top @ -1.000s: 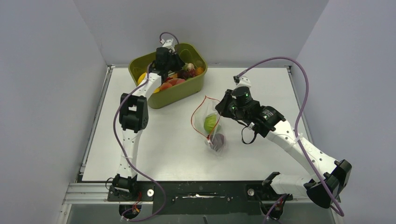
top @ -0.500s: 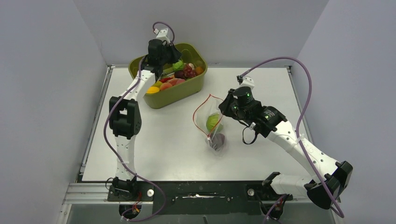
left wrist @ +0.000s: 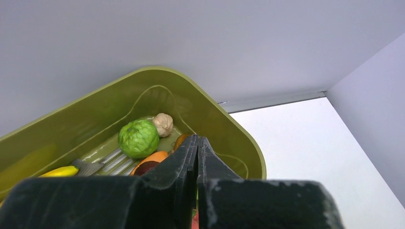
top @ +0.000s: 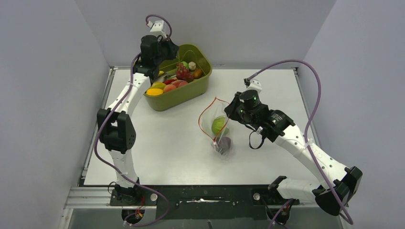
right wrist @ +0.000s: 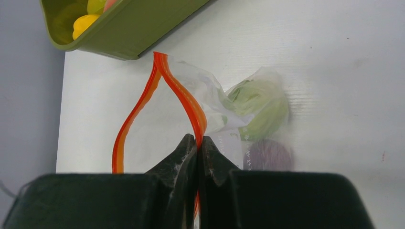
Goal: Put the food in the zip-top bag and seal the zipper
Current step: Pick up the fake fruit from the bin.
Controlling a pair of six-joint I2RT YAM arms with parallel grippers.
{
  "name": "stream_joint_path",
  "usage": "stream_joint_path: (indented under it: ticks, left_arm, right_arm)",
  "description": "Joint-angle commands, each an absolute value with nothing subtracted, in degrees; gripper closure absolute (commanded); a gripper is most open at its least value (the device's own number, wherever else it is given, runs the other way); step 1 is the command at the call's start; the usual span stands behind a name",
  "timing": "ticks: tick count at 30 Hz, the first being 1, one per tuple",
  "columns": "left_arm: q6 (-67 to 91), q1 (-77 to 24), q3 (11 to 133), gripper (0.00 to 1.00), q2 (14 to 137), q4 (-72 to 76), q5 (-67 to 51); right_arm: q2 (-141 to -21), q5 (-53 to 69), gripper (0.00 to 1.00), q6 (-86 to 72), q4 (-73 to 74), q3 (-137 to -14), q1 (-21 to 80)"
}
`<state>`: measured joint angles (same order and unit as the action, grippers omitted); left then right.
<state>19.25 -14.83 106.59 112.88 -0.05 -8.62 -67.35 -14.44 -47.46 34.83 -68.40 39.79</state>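
Observation:
The zip-top bag [top: 215, 126] lies mid-table with its mouth open toward the tub. A green food [top: 218, 125] and a purple food [top: 224, 143] are inside it. My right gripper [top: 229, 110] is shut on the red-orange zipper [right wrist: 181, 93] at the bag's rim and holds one side of the mouth up [right wrist: 197, 138]. The green food [right wrist: 260, 109] and the purple one [right wrist: 270, 155] show through the plastic. My left gripper [top: 168, 51] hangs above the tub's back left, shut [left wrist: 197, 138], holding the red grapes by their stem.
The olive-green tub [top: 181, 100] stands at the back left with several foods: a green round one [left wrist: 138, 138], a beige bulb [left wrist: 163, 124], a yellow one [left wrist: 59, 171]. The back wall is close behind the tub.
My left gripper has risen out of the tub and drawn back to the left, shut. My right gripper has shifted slightly right with the bag's rim.

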Motion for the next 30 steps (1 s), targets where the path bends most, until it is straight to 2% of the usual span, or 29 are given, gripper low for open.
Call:
stream_joint_path:
  ticks: [1,15,30]
  left_arm:
    - [17.32,-14.29,105.52,1.0,107.05,3.48,-6.87]
    - [16.05,-14.39,108.26,1.0,100.19,-2.81,-6.42]
    - [18.68,-14.41,104.44,1.0,88.62,-5.78,-7.85]
  right_arm:
    - [-65.3,-15.96,1.0,-48.75,31.99,-68.33,40.06]
    - [-69.3,-16.85,1.0,-48.01,32.28,-70.75,40.78]
    - [-72.3,-16.08,1.0,-48.68,29.84,-70.1,41.23]
